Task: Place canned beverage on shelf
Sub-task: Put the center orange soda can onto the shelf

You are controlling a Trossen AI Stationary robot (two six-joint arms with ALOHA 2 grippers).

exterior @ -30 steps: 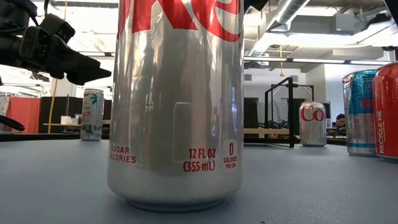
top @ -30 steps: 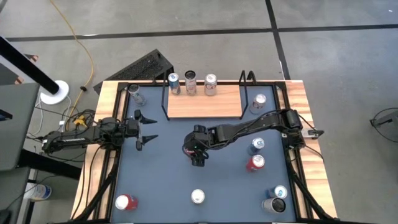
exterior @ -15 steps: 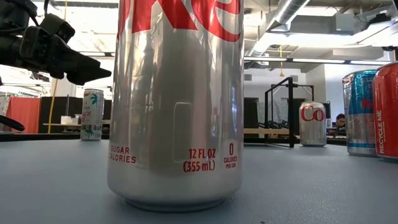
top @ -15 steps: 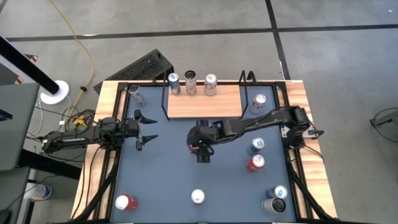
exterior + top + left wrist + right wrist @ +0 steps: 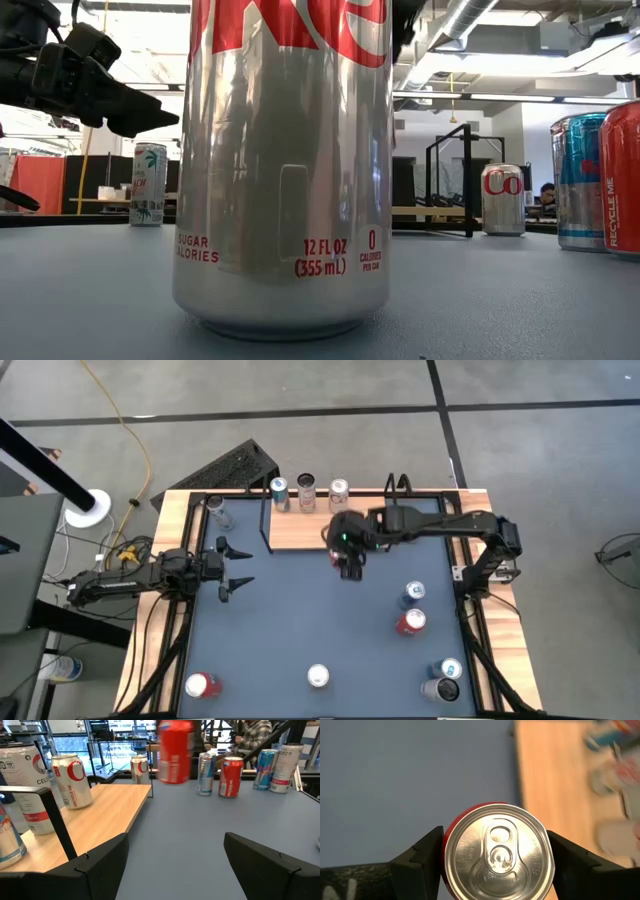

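The shelf (image 5: 325,525), a light-wood board in a black rail frame, stands at the table's far middle. Three cans (image 5: 307,490) stand upright along its far edge. My right gripper (image 5: 347,550) is over the shelf's near edge, shut on a red can (image 5: 498,852). This can also shows in the left wrist view (image 5: 175,750), in the air beyond the board (image 5: 95,820). My left gripper (image 5: 235,567) is open and empty at the table's left, level with the shelf's near edge. My right gripper pinches the red can between its two fingers, by opposite sides just below the silver top (image 5: 448,840). The fingers (image 5: 420,860) come from above, pointing down. The can hangs upright, lifted clear of the table.
Loose cans stand on the grey-blue top: a blue one (image 5: 414,592) and a red one (image 5: 411,621) at the right, two at the near right corner (image 5: 445,680), one near middle (image 5: 318,676), one near left (image 5: 200,685), one far left (image 5: 218,512).
My right gripper has carried the red can from the table's middle toward the far edge and slightly right, up to the shelf's near edge. The can stays upright in the shut fingers.
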